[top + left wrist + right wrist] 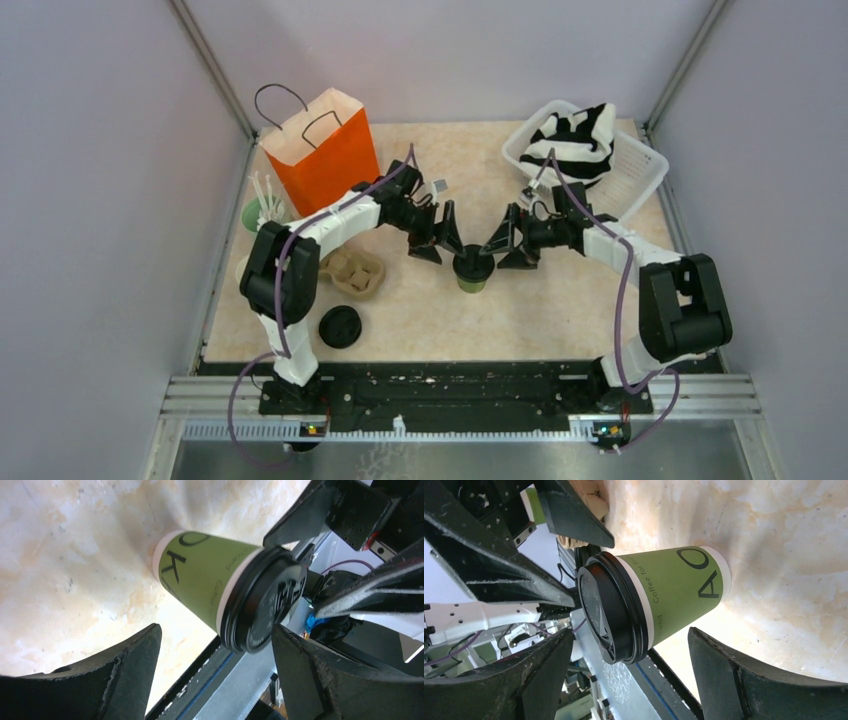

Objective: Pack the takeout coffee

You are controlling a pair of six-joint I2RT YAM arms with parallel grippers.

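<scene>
black fingers (125, 680) of the left gripper (216, 630) fill the bottom of the left wrist view, spread wide, with the takeout coffee (200, 580) showing in the gap just past their tips; nothing is clamped. one tip sits very close to the rim of the black lid (265, 607); whether it touches cannot be told. right wrist view reads much the same: right gripper (630, 634) spread wide, its fingers (744, 680) to either side of the cup, light showing between the cup wall and the pads, no grip. takeout coffee is a green paper cup with dark lettering on its side and the lid pressed on, standing upright on the beige table (560, 310), about mid-width and somewhat toward the near edge. top view: left gripper comes at it from the left, right gripper from the right, both sets of tips just beside the lid, the two grippers nearly facing each other. to the left of the cup, near the left arm, lies a pulp cup carrier (352, 272). a loose black lid (340, 327) lies flat nearer the front edge. at the left wall stands a green cup (257, 215) holding white sticks. an orange paper bag (325, 150) with dark cord handles stands upright at far left, mouth open. far right corner: white plastic basket (640, 175) with a black-and-white striped cloth (580, 135) in it. a metal rail (470, 395) along the near edge carries both arm bases.
</scene>
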